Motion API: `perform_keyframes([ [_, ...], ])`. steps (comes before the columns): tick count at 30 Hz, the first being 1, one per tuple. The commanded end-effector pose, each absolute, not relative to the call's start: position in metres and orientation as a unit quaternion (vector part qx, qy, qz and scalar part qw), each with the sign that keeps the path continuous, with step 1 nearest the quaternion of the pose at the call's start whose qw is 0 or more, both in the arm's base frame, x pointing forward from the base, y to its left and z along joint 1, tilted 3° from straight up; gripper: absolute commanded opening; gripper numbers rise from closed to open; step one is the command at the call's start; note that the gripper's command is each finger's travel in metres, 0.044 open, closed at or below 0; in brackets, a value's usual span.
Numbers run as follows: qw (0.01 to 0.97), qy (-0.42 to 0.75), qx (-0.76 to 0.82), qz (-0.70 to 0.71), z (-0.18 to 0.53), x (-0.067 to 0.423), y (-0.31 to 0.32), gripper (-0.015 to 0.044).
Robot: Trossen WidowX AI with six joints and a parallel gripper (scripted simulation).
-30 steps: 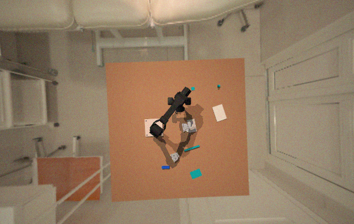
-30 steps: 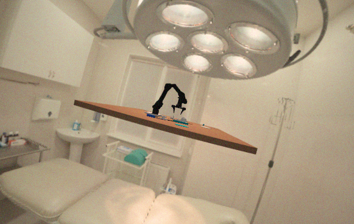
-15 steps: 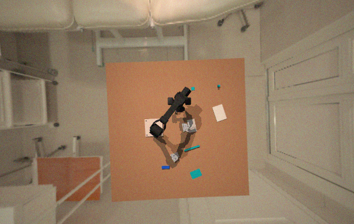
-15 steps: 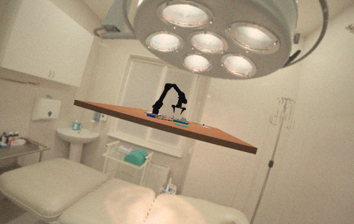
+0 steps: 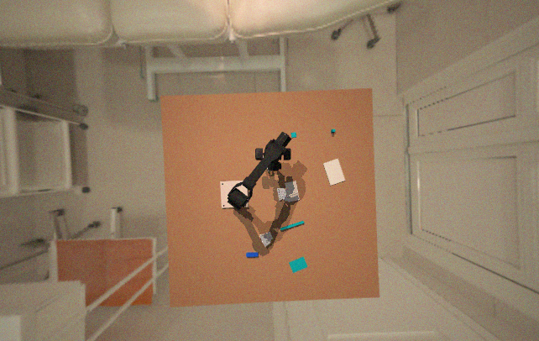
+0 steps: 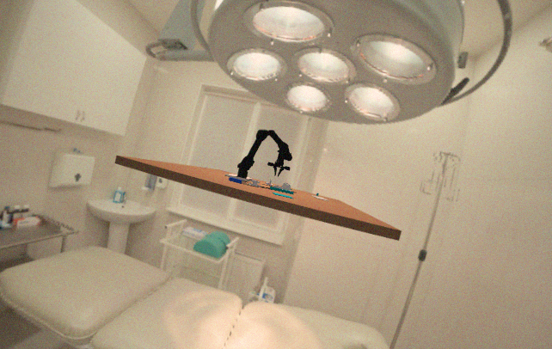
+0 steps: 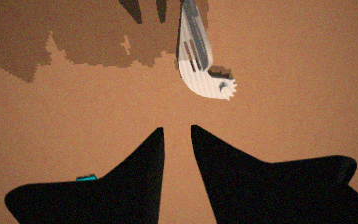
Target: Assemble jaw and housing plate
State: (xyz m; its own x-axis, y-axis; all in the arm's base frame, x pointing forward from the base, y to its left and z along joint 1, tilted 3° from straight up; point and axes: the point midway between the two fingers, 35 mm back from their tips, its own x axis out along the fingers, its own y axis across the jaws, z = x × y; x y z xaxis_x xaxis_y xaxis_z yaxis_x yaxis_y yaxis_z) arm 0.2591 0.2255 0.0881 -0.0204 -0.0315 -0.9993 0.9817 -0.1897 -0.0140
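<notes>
My gripper (image 6: 277, 174) (image 7: 177, 131) is above the table, fingertips pointing down. The fingers stand a narrow gap apart, with nothing between them. In the wrist view a white and grey jaw (image 7: 200, 82) lies beyond the fingertips, its toothed end slightly to their right; its other end runs out at the top. From overhead, pale grey parts (image 5: 292, 190) lie partly in the arm's shadow, and a smaller pale grey part (image 5: 265, 238) lies nearer the front. The pins, the seated jaw and which part is the housing plate cannot be made out.
A cream block (image 5: 334, 171) lies to the right. A teal bar (image 5: 292, 225), a teal plate (image 5: 298, 264) and a blue block (image 5: 252, 254) lie towards the front. Small teal pieces (image 5: 293, 134) (image 5: 333, 131) lie at the back. A white plate (image 5: 225, 195) is under the arm's base.
</notes>
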Motion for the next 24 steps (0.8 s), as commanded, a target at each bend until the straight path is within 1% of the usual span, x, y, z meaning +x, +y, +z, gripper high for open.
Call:
perform_keyframes([
  [1, 0.455, 0.446, 0.532, -0.558, 0.0888, 0.2591, 0.2251, 0.0000],
  [20, 0.455, 0.446, 0.532, -0.558, 0.0888, 0.2591, 0.2251, 0.0000],
  [24, 0.454, 0.446, 0.533, -0.558, 0.0882, 0.2591, 0.2254, 0.0105],
])
